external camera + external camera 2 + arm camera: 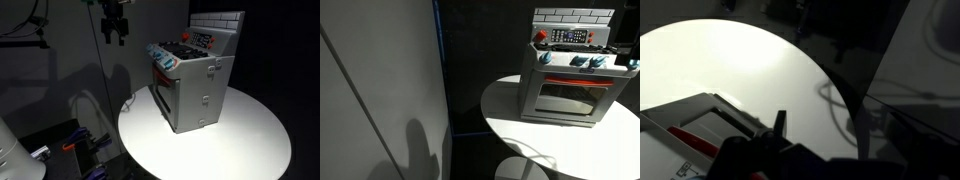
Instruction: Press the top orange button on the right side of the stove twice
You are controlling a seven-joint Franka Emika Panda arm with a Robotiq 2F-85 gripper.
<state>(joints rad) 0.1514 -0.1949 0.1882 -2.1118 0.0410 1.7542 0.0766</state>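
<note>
- End effector (116,34) hangs high in the air in an exterior view, well apart from the stove and off to the side of the desk. It is small and dark there, so it cannot be told whether its fingers are spread or closed.
- In the wrist view only a dark mass and one finger (778,121) show at the bottom edge, above the pale desk top. Nothing is seen between the fingers.
- The stove (196,85) stands upright on the round white desk (240,140), nearer its back part, and shows in both exterior views.
- The stove's oven door (567,97) is closed, with a red strip along its top edge.
- A row of bluish knobs (582,61) sits just above the door.
- The white tile-patterned back panel (574,15) rises behind the cooktop, and a dark control strip (570,37) with red-orange spots lies below it.
- A corner of the stove shows at the lower left of the wrist view (685,122).
</note>
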